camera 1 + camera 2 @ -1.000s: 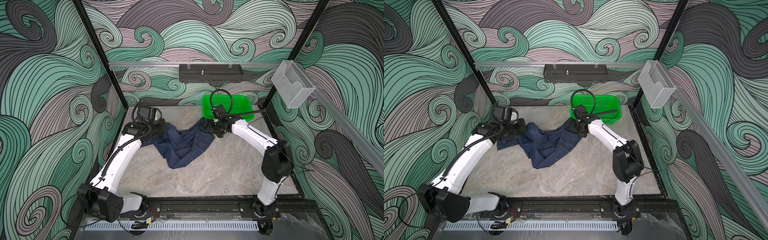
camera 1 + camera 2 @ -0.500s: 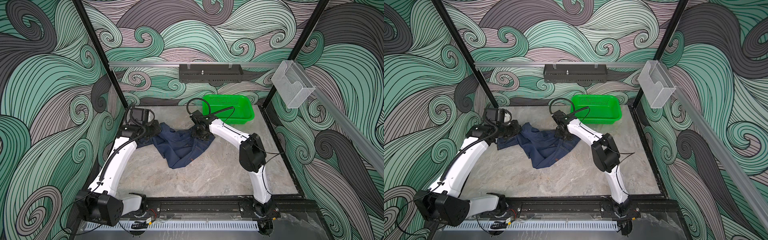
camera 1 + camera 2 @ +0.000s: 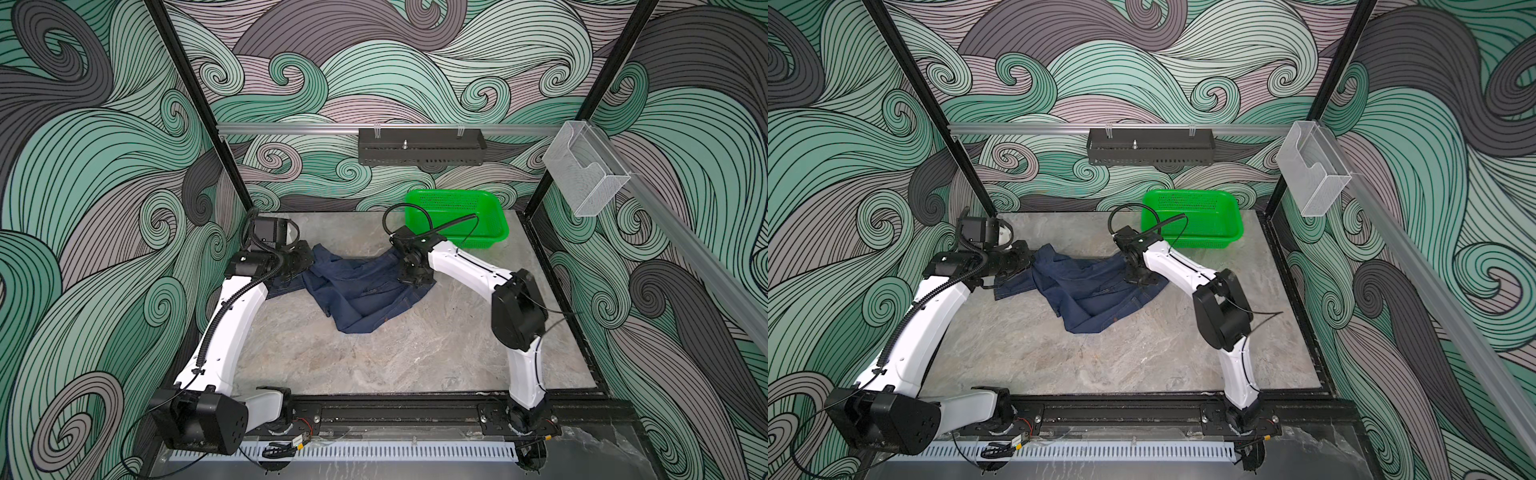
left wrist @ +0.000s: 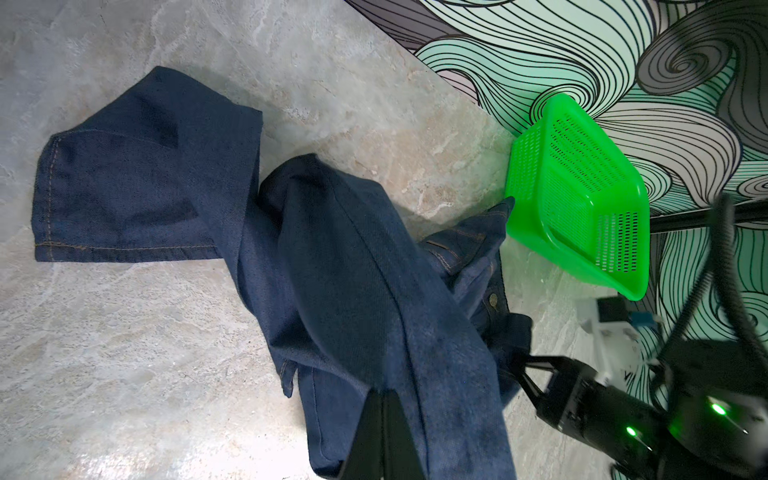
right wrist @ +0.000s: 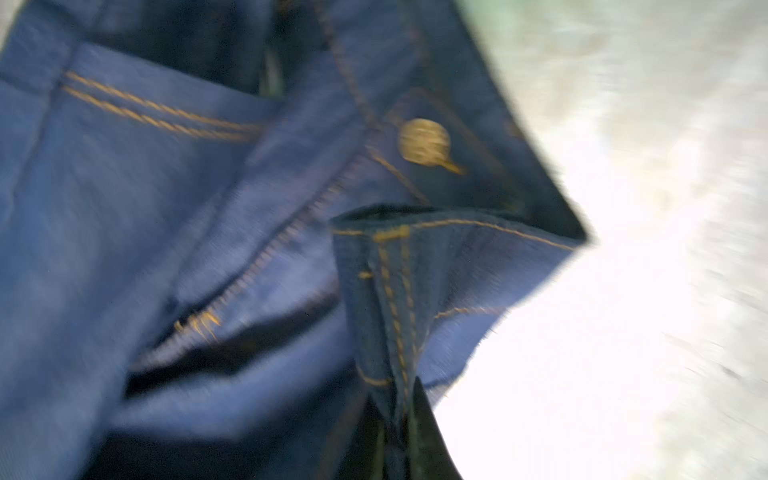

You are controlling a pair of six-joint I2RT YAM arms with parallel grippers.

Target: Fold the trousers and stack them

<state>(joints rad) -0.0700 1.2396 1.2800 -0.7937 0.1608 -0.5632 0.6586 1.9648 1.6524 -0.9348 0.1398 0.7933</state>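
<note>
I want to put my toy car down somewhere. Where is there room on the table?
The biggest bare patch of table lies in front of the trousers, bordered by the left arm, the right arm and the black rail. A smaller one sits behind the trousers, left of the green basket. The middle back is crowded.

1. The trousers [image 3: 365, 291] lie on the table [image 3: 374, 357], towards its back.
2. The basket [image 3: 486, 243] stands behind-right of them.
3. The left claw [image 3: 307, 262] is at their left end, the right claw [image 3: 415, 278] at their right.
</note>
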